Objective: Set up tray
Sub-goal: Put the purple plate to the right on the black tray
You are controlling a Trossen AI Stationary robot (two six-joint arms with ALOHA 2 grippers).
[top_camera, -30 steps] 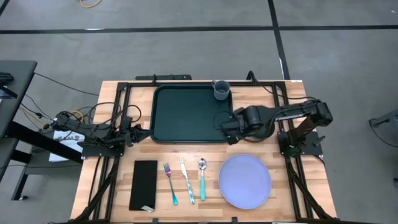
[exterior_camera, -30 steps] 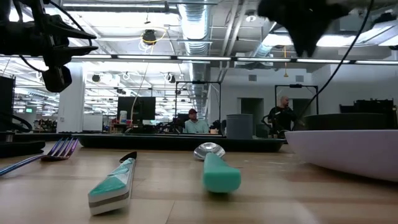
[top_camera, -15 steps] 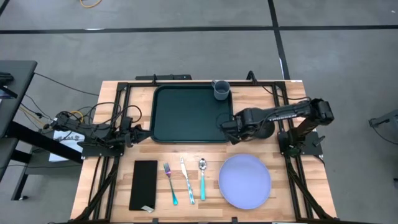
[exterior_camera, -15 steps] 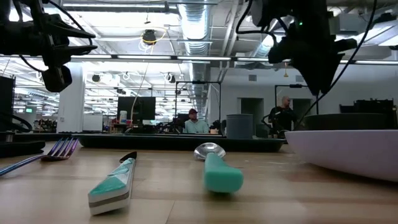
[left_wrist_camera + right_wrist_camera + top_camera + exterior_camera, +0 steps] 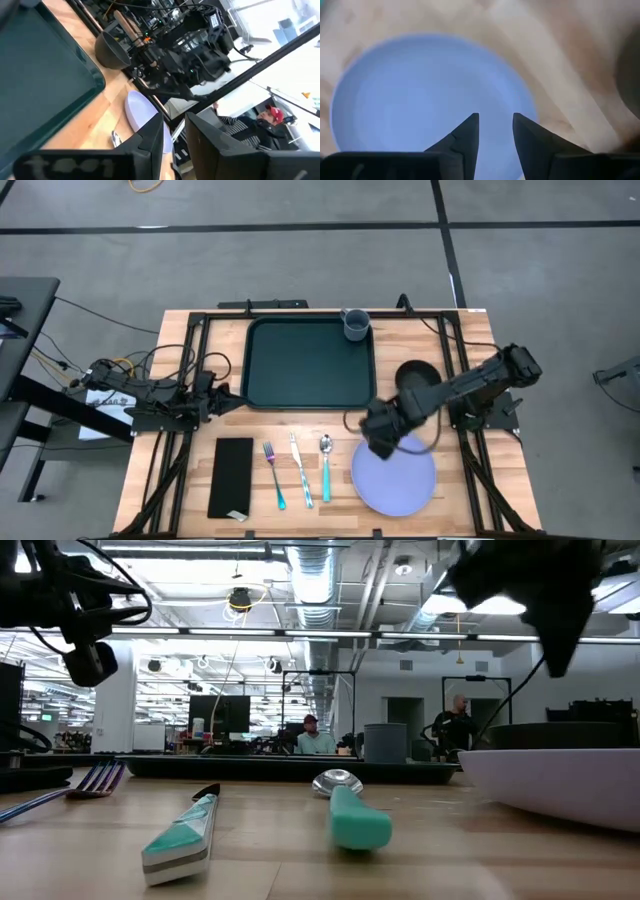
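High view: right gripper (image 5: 378, 432), fingers narrowly parted and empty, hangs over the plate's (image 5: 400, 480) ten-o'clock rim; tray (image 5: 305, 363) holds the cup.

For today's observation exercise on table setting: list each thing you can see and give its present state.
tray: holding the cup, flat on table.
cup: upright, at tray's corner.
bowl: upright, beside tray.
plate: on table, empty.
fork, knife, spoon: lying side by side.
right gripper: open, above plate.
left gripper: beside tray.

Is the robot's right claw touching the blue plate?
Apart. In the right wrist view, the right gripper has open, empty fingers, with the blue plate seen beyond and between them, blurred from motion.
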